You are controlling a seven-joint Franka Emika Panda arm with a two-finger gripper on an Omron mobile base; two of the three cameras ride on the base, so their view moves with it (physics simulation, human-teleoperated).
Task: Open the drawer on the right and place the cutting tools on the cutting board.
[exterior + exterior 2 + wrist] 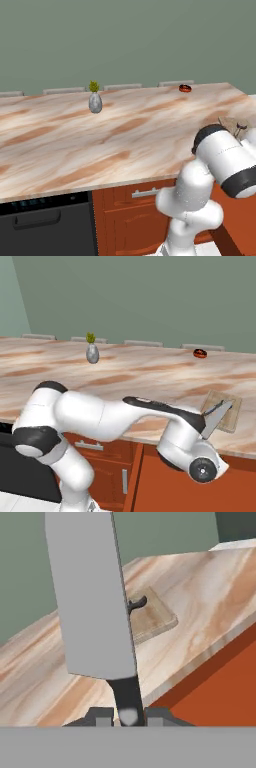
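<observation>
Flat, even rendered lighting — no glare, only faint soft shadows under the vase (pixel 95 102) on the countertop (pixel 125 130); all views sharp, slightly low-res, no edge distortion — nothing defocused.

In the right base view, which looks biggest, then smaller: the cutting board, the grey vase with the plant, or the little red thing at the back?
1. cutting board
2. grey vase
3. red thing, farthest away, so its real size is unsure.

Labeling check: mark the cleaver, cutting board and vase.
cleaver (pixel 90 597), hand view, middle of the grey blade
cutting board (pixel 152 619), hand view, bare tan top right of the blade
vase (pixel 95 103), left base view, grey body
</observation>
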